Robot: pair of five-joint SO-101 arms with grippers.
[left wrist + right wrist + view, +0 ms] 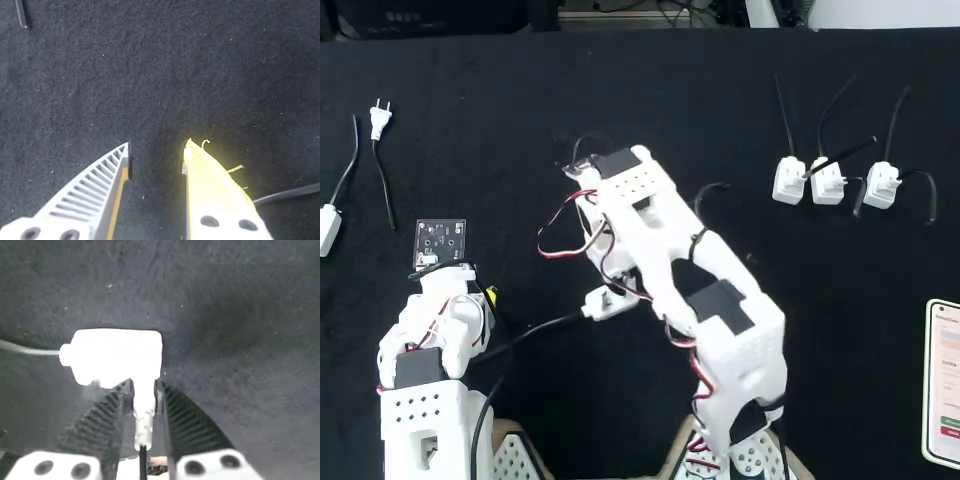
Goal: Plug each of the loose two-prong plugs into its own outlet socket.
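The right end effector grips a white plug touching its socket — the left end effector stands wide over the table.

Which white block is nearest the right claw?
The lone white block near the table's middle: the right claw pinches its narrow stem. The other three stand in a row farther back, apart from it.

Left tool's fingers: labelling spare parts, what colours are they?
Left tool: one finger white, the other yellow; best in left wrist view.
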